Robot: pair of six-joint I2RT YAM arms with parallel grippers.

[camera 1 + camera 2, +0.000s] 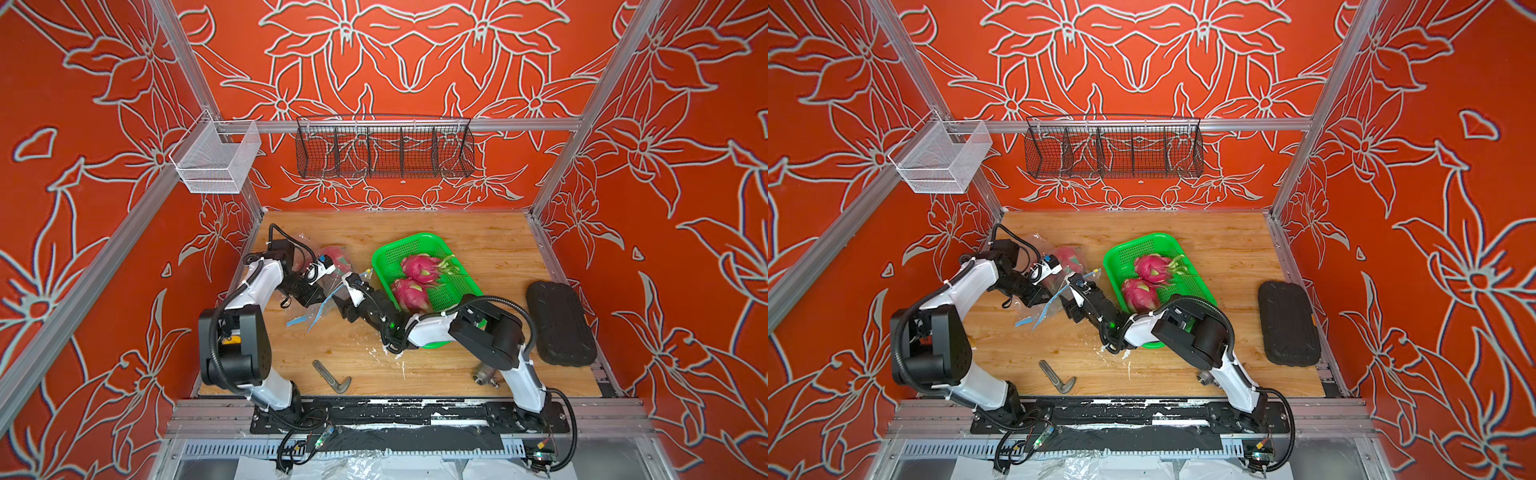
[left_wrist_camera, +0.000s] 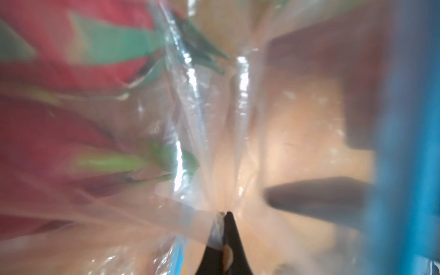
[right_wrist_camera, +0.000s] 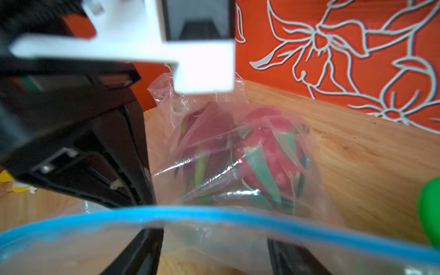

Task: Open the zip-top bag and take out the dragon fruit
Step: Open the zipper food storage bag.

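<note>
Left wrist view is blurred close in: the left gripper (image 2: 223, 215) has its black fingertips pinched on a fold of the clear zip-top bag (image 2: 195, 133), and pink skin with green scales smears behind the film. From the right wrist, the bag's blue zip strip (image 3: 190, 214) cuts across the right gripper (image 3: 212, 238), whose jaws stand wide apart, dim through the plastic. Beyond them two dragon fruit (image 3: 269, 152) lie inside the bag, magenta with green-tipped scales, on the wooden tabletop (image 1: 498, 249). In both top views two more sit in the green basket (image 1: 386, 257), just beside the bag. Red walls (image 1: 395, 54) with white flower outlines close the cell.
</note>
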